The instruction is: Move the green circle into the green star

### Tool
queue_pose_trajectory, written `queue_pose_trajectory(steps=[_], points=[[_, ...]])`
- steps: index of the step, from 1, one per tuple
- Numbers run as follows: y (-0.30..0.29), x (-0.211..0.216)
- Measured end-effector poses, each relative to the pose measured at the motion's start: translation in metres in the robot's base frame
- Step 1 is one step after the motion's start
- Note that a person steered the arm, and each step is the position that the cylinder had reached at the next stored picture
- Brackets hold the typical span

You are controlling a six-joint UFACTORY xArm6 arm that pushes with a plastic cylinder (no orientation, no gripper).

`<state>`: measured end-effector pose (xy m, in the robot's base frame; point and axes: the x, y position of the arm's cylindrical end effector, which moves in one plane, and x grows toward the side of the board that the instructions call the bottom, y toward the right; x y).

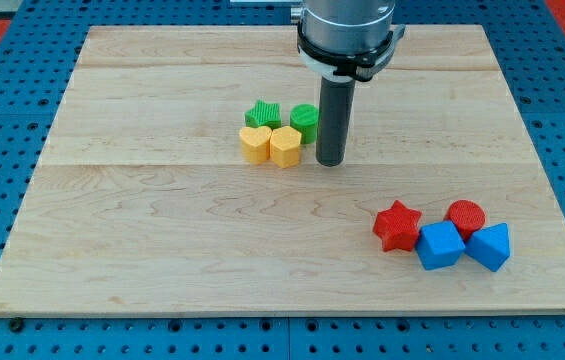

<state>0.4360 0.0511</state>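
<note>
**Nearby, Tip Stood Beside the Green Circle, Star Just Beyond**

Nearest the view's bottom, on the right part of the wooden board (162, 260), lay a tight cluster of four blocks. The blue cube (439, 245) and the blue triangle (490, 246) sat lowest, side by side and apparently touching. Just behind them were the red star (396, 224), at the cube's left, and the red circle (465, 214), between cube and triangle. This group was well apart from everything else.

Farther up, around the board's middle, was a second cluster. The yellow heart (254, 142) and the yellow hexagon (285, 146) stood together at its front, touching. Directly behind them were the green star (263, 114), on the left, and the green circle (305, 121), on the right. A narrow gap seemed to separate the two green blocks, though whether they touched could not be told for certain.

The tip (330, 162) rested on the board just to the view's right of the green circle and the hexagon, very close to both; contact could not be confirmed. The tool was a plain rod with nothing to open or close, and it held nothing. Above it, the arm's grey housing (348, 28) rose past the board's far edge at the view's top.
</note>
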Motion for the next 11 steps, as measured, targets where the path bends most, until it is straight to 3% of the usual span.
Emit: queue_pose_trajectory(steps=[5, 8, 9, 10, 11], points=[[-0.022, -0.02], [0.024, 0.002], [0.094, -0.03], [0.083, -0.092], [0.052, -0.11]])
